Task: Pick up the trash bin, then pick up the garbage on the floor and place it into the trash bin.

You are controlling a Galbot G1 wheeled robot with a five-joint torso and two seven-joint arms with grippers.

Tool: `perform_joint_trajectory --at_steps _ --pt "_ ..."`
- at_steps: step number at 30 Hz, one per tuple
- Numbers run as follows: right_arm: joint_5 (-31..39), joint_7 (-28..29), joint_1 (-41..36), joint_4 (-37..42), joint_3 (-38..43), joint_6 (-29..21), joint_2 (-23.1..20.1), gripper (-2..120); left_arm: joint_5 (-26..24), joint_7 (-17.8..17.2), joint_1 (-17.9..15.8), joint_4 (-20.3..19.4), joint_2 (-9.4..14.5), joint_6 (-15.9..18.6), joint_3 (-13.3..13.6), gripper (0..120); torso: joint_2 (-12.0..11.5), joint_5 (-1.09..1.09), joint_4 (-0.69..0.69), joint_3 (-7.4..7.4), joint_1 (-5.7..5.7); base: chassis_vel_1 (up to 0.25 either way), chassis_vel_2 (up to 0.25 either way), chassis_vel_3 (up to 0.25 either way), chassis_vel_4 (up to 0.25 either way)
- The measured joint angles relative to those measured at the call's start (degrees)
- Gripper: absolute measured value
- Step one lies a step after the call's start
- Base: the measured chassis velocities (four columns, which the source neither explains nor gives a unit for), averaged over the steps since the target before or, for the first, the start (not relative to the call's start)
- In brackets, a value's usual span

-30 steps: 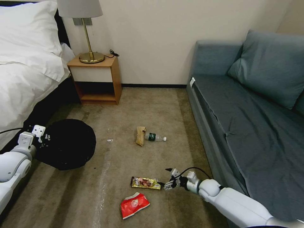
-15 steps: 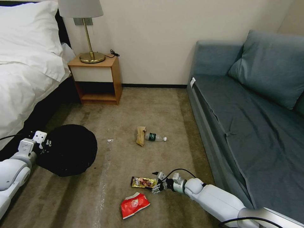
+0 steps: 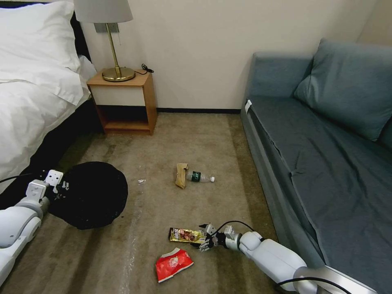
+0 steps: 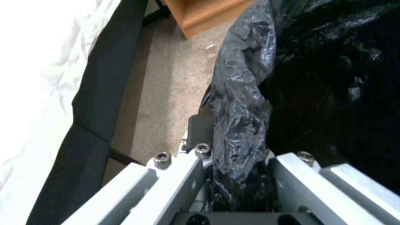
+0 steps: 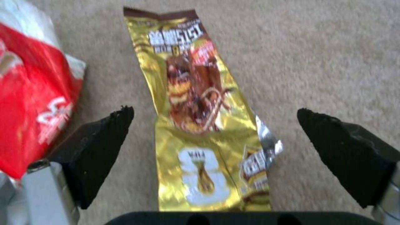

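The trash bin (image 3: 92, 194) is being held by its liner in the clamped left gripper (image 4: 233, 162), near the bed. On the carpet beside the red snack bag (image 3: 173, 264), the yellow-brown snack wrapper (image 5: 204, 125) is being straddled by the wide-open, empty right gripper (image 5: 214, 137); the pads (image 5: 104, 137) are probably best pressed into the carpet before closing.

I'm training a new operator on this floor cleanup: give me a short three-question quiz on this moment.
1. True or false: the right claw is shut on the yellow-brown snack wrapper.
2. Which piece of litter lies next to that wrapper, nearer the robot? A) red snack bag B) clear bottle C) tan paper wrapper
3. Fill in: the left claw grips the black ____ at the rim of the trash bin.

Key
1. False: its fingers are spread on either side of the wrapper, which lies flat on the carpet.
2. A
3. liner bag
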Motion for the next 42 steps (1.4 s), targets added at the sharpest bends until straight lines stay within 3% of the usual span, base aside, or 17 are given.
perform_joint_trajectory --at_steps 11,12,13,14,16,18,23,25,26,30,33,37,42 --pt "-10.99 -3.73 1.07 -11.12 9.13 6.3 3.96 100 -0.19 0.02 -0.17 0.07 0.22 -0.11 0.42 1 0.0 0.0 -0.01 0.0 0.0 0.0 0.0 0.0 0.0" --pt "-19.31 -6.49 3.11 -19.27 18.0 11.09 7.73 87 -0.25 0.02 -0.16 0.05 0.26 -0.22 0.45 1 0.0 0.01 -0.01 0.0 0.0 0.0 0.0 0.0 0.0" --pt "-19.31 -6.49 3.11 -19.27 18.0 11.09 7.73 87 -0.25 0.02 -0.16 0.05 0.26 -0.22 0.45 1 0.0 0.01 -0.01 0.0 0.0 0.0 0.0 0.0 0.0" --pt "-27.3 -7.73 5.69 -26.8 26.08 14.59 10.67 80 -0.29 0.03 -0.16 0.05 0.32 -0.35 0.45 1 0.0 -0.02 -0.01 0.0 0.0 0.0 0.0 0.0 0.0" --pt "-32.31 -8.66 8.25 -33.93 32.15 16.92 13.57 71 -0.36 0.09 -0.16 0.16 0.4 -0.53 0.46 1 0.0 0.01 0.04 0.0 0.0 0.0 0.0 0.0 0.0" --pt "-31.39 -9.36 8.11 -34.52 32.58 17.02 13.39 66 -0.42 0.08 -0.21 0.25 0.52 -0.59 0.4 1 0.0 0.08 0.04 0.0 0.0 0.0 0.0 0.0 0.0" --pt "-29.9 -12.45 8.67 -35.29 33.14 18.16 13.38 52 -0.82 -0.01 -0.74 0.45 0.95 -0.6 0.48 1 0.01 -0.06 0.0 0.0 0.0 0.0 0.0 0.0 0.0" --pt "-29.0 -13.01 8.36 -33.64 32.99 18.15 12.72 39 -0.93 -0.05 -1.58 0.87 1.33 -0.6 0.73 1 0.01 0.06 -0.02 0.01 0.0 0.0 0.0 0.0 0.0" --pt "-28.58 -13.04 8.36 -33.44 32.96 18.2 12.54 33 -1.02 -0.12 -1.86 0.89 1.48 -0.58 0.85 1 0.02 -0.05 -0.02 -0.01 0.0 0.0 0.0 0.0 0.0" --pt "-27.9 -13.13 8.19 -32.51 32.89 18.45 12.32 22 -1.23 -0.22 -2.01 0.87 1.65 -0.35 1.08 1 0.01 0.04 -0.01 0.01 0.0 0.0 0.0 0.0 0.0" --pt "-26.63 -13.24 8.43 -30.58 32.72 18.77 11.99 8 -1.25 -0.46 -2.15 0.86 1.6 -0.29 1.37 1 0.01 0.01 0.0 0.01 0.0 0.0 0.0 0.0 0.0" --pt "-25.45 -13.75 9.56 -29.47 32.72 19.51 11.87 0 -1.25 -0.56 -2.08 0.6 1.35 -0.23 1.54 1 0.01 0.0 0.0 0.0 0.0 0.0 0.0 0.0 0.0" --pt "-23.93 -14.27 10.82 -26.3 32.18 19.44 10.92 0 -1.19 -0.52 -2.04 0.82 1.19 -0.21 1.63 1 0.01 0.0 0.01 0.0 0.0 0.0 0.0 0.0 0.0"
